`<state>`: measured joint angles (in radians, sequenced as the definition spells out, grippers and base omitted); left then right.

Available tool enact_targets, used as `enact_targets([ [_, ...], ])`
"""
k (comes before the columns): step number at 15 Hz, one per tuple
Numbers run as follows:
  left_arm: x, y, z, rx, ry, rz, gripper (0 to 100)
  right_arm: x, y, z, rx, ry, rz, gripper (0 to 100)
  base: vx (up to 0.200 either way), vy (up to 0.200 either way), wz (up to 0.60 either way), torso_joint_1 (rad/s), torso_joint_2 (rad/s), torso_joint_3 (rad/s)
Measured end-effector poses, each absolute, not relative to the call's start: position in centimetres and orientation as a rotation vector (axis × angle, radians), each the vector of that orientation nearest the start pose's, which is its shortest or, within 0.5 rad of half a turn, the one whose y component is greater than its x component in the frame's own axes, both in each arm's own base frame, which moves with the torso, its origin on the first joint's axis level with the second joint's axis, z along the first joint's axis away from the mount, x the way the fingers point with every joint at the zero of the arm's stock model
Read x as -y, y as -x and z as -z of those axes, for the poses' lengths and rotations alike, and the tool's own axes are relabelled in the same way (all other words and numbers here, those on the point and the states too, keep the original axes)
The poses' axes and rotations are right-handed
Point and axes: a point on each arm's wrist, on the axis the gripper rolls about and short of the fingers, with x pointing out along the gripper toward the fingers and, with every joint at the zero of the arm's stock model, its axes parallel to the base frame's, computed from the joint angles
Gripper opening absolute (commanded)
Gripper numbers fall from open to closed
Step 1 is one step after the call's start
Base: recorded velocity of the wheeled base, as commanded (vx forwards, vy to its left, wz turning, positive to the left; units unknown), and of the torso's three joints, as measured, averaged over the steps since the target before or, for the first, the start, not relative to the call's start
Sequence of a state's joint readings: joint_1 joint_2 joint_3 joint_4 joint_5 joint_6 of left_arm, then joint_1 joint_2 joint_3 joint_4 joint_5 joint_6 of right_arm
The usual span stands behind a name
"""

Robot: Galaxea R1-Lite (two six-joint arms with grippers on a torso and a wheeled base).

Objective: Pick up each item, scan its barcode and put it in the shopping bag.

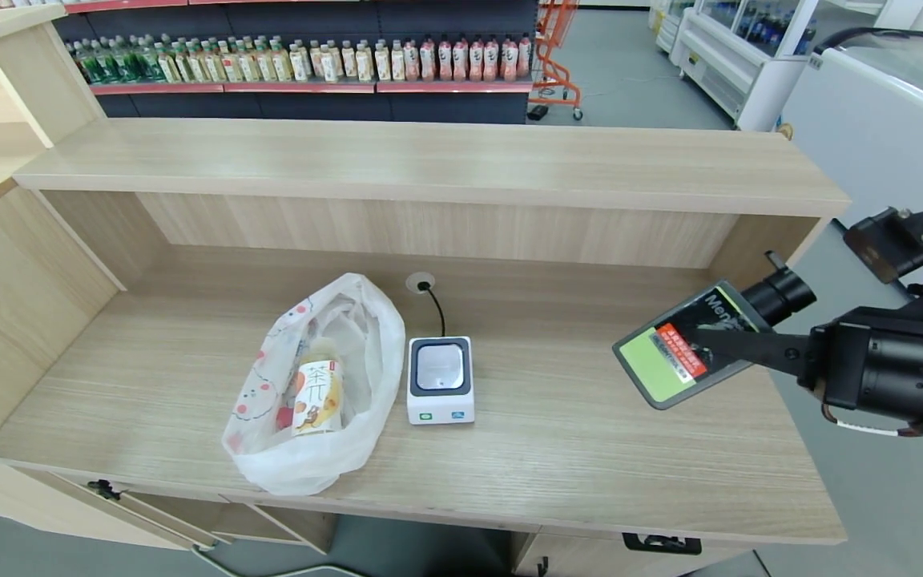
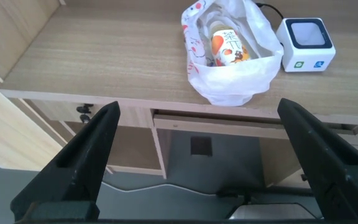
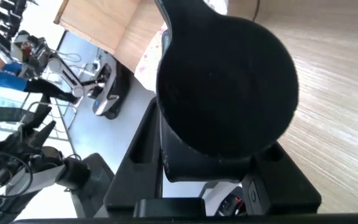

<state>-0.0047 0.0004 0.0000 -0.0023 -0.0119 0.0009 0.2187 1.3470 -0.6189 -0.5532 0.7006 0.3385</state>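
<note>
Over the counter's [image 1: 590,433] right end, my right gripper [image 1: 707,343] is clamping a black-capped bottle [image 1: 655,372], well apart from the scanner [image 1: 440,379] and the shopping bag [image 1: 362,320] holding a tea bottle [image 1: 317,397]. My left gripper [image 2: 199,111] is gaping wide.

Left tool [image 2: 199,107] agape, right tool [image 1: 698,340] clamped.
</note>
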Motion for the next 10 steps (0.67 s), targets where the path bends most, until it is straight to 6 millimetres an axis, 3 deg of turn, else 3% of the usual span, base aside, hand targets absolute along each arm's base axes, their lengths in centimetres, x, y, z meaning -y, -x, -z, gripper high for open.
enact_targets([
  [4,0.0,2.3,-7.6,0.002,0.000,0.015,100,-6.2,-21.4,-20.7,-0.329,-0.308,-0.879,0,0.000,0.200,0.00,0.002,0.00,0.002],
  [7,0.0,2.3,-7.6,0.002,-0.002,0.015,100,-6.5,-23.5,-19.8,-0.290,-0.279,-0.813,0,0.000,0.200,0.00,0.004,0.01,0.005],
  [10,0.0,2.3,-7.6,0.002,-0.004,0.016,100,-7.0,-25.8,-18.4,-0.307,-0.275,-0.762,0,0.000,0.000,0.00,0.000,0.00,0.000],
])
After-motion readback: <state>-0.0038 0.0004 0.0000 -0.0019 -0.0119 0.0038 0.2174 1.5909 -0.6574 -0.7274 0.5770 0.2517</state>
